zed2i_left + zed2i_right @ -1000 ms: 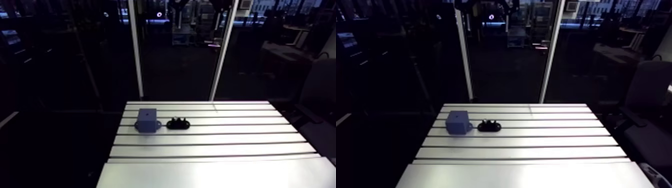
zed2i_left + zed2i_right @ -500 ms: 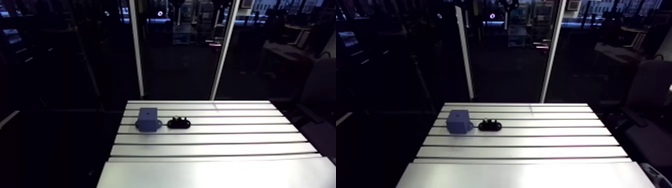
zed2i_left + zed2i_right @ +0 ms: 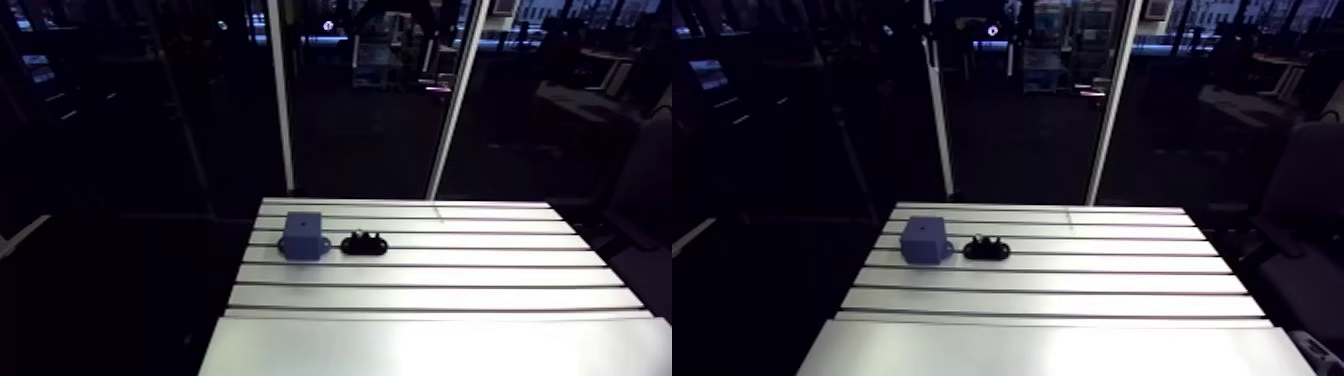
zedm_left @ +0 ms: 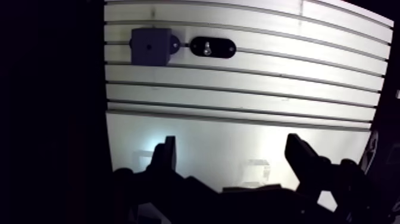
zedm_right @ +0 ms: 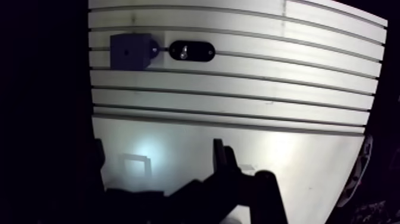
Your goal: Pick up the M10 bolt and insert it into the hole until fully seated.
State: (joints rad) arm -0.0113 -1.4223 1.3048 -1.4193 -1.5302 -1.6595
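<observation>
A blue block (image 4: 150, 46) with a small hole in its top face stands on the slotted table (image 4: 250, 89), near its far left corner. Right beside it lies a black oval holder (image 4: 212, 47) with the shiny bolt (image 4: 205, 47) standing in it. The arm view shows the same pair, blue block (image 3: 302, 234) and holder (image 3: 364, 243). My gripper (image 4: 232, 158) hangs high over the table's near smooth plate, well short of both. Its fingers (image 4: 165, 156) are wide apart and open, with nothing between them. The gripper shows at the top edge of the arm view.
The table's near part is a smooth bright plate (image 3: 440, 345); beyond it run several slotted rails. Past the table's left edge (image 4: 106, 107) everything is dark. Two white uprights (image 3: 280, 100) stand behind the far edge.
The arm view has shifted slightly, so the camera has moved. The block and the holder keep their places on the table.
</observation>
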